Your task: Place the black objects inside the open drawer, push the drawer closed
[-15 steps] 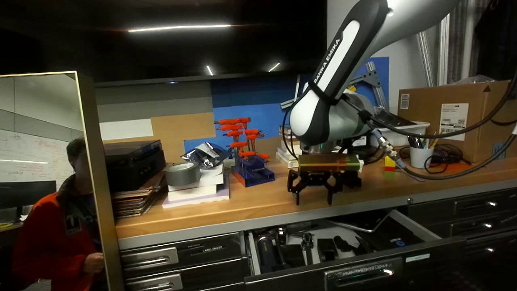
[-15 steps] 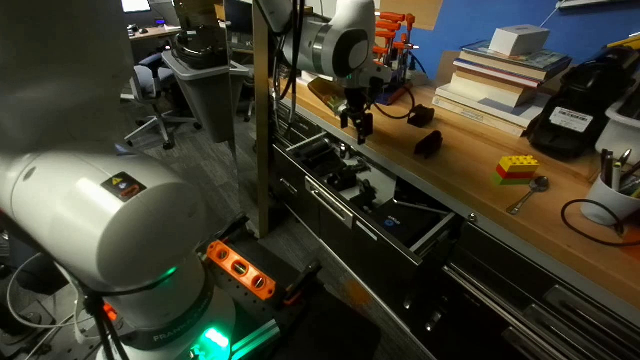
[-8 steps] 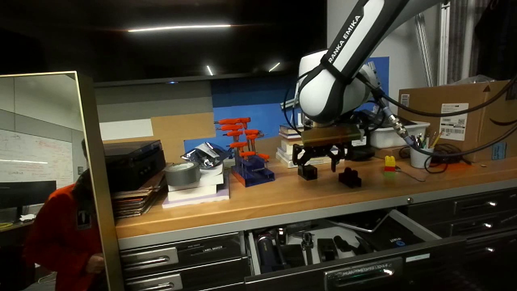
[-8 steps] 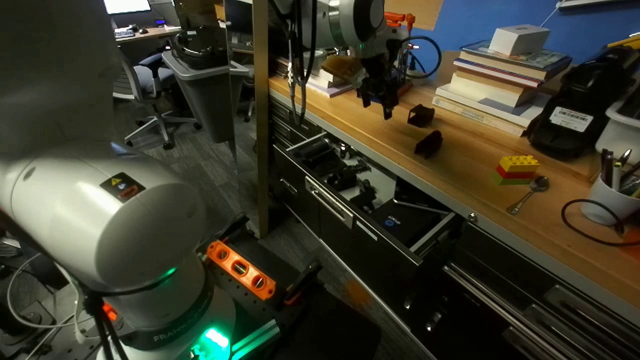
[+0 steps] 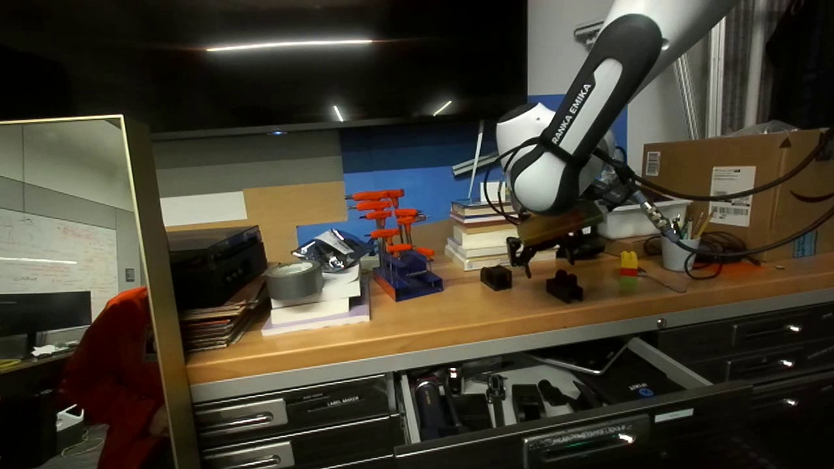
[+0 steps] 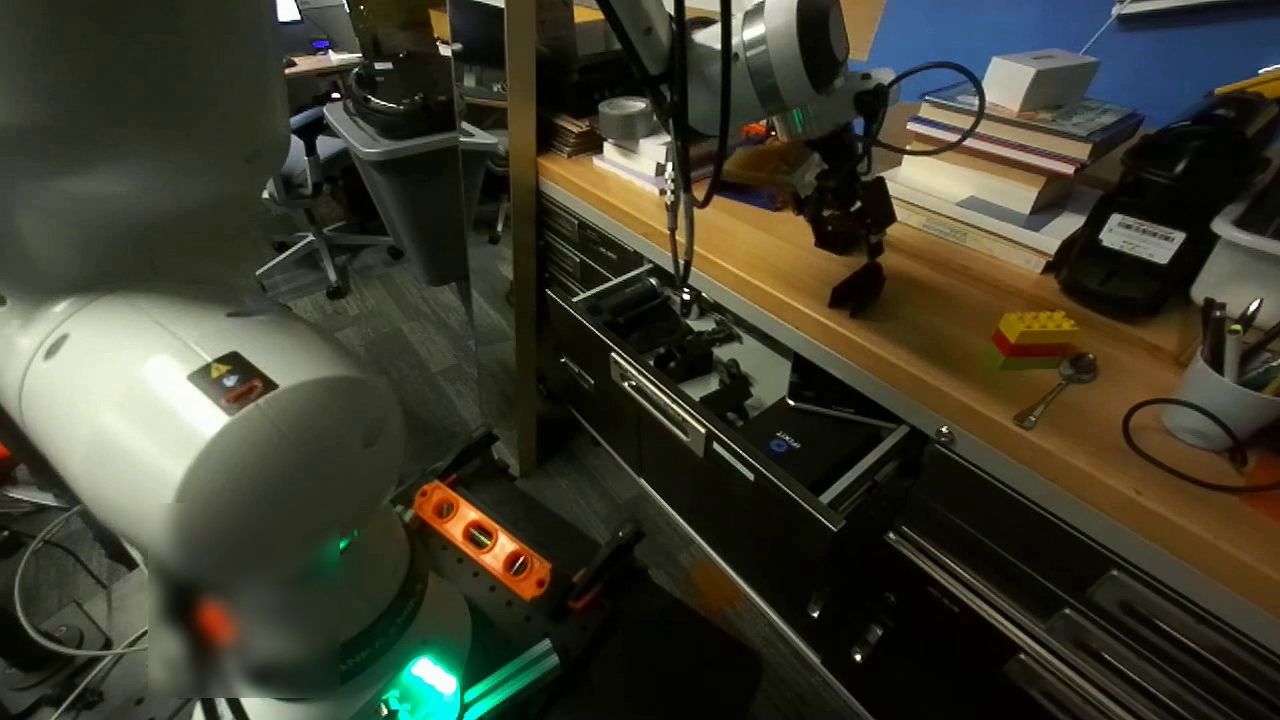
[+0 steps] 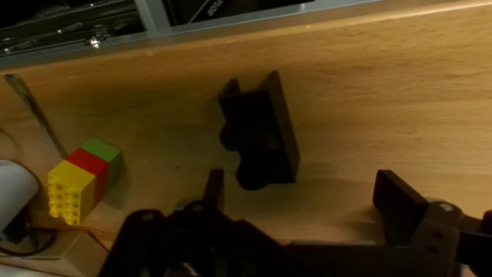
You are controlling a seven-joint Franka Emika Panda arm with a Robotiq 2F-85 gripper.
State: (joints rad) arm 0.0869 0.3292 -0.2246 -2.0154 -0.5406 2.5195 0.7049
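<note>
Hovering, jaws apart, my hand (image 7: 300,181) has shifted nearer one black object (image 7: 265,138). Legible: EMIKA (arm (image 5: 603,85)), LABEL MAKER (closed drawer (image 5: 319,404)).

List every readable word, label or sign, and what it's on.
"RANKA EMIKA": arm
"ANK", rest unclear: base
"LABEL MAKER": shut drawer; line above too small
"IFIXIT": black case
"YLOR", start unclear: dark item
Too small or blurred: labels on open drawer, carton labels, barcode sticker, triangle sticker, book spines
</note>
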